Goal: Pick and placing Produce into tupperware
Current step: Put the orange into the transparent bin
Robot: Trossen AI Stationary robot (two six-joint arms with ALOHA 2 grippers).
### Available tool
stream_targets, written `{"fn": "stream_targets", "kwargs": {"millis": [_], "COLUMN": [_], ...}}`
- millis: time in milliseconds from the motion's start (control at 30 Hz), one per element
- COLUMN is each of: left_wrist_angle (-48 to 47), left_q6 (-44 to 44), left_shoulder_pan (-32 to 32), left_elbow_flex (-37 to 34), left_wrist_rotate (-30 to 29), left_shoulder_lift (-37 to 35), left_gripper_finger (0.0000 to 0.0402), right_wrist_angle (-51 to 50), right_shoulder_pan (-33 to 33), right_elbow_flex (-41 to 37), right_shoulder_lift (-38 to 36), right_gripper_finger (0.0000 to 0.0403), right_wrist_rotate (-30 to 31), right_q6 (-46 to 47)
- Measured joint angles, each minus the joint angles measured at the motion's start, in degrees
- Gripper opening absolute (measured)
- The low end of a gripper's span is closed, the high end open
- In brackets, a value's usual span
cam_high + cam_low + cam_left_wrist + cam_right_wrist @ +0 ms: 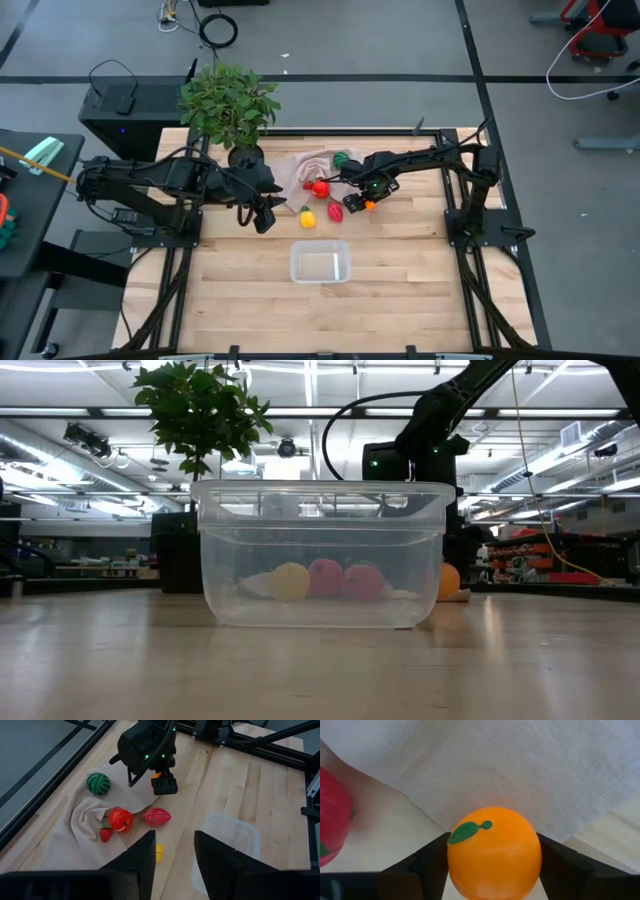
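The clear tupperware [320, 262] stands empty near the table's middle front. The produce lies by the beige cloth [308, 168]: a dark green round piece [342, 158] on the cloth, a red one [320, 188] at its edge, another red one [335, 212] and a yellow one [307, 218] on the bare wood. My right gripper [365, 203] is shut on the orange piece [494, 852] just right of them. My left gripper [262, 218] is open and empty, left of the yellow piece [159, 852]. My right gripper pinches the orange piece between its two fingers [427, 860], one on each of its sides [454, 862]. Its green leaf mark faces the wrist camera. The fingers point almost straight down, the arm reaching in from the table's right. In the low view the orange piece [449, 581] sits at table height; I cannot tell if it rests there.
A leafy potted plant [230, 105] stands at the table's far left edge, behind my left arm. A small strawberry-like red piece [105, 834] lies against the cloth. Bare wood lies around the tupperware [230, 845] and toward the near edge.
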Motion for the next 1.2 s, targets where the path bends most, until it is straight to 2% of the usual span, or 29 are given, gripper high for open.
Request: {"fn": "stream_targets", "kwargs": {"millis": [133,400,767,1000,1200], "left_wrist_angle": [0.0,0.0,0.0,0.0,0.0], "left_q6": [0.0,0.1,0.1,1.8,2.1], "left_shoulder_pan": [0.0,0.0,0.0,0.0,0.0], "left_elbow_flex": [0.0,0.0,0.0,0.0,0.0], "left_wrist_rotate": [0.0,0.0,0.0,0.0,0.0], "left_shoulder_lift": [0.0,0.0,0.0,0.0,0.0], "left_gripper_finger": [0.0135,0.0144,0.0138,0.0137,0.0145], "right_wrist_angle": [0.0,-0.7,-0.4,6.3,18.1], "right_shoulder_pan": [0.0,0.0,1.4,6.6,11.6], "right_elbow_flex": [0.0,0.0,0.0,0.0,0.0], "right_shoulder_lift": [0.0,-0.9,-12.3,-21.1,-23.8], "right_gripper_finger": [0.0249,0.0266,0.0261,0.0259,0.0260], "right_wrist_rotate": [0.0,-1.3,-2.3,-3.8,-5.1], "right_q6": [0.0,-0.3,0.8,5.6,10.1]}}
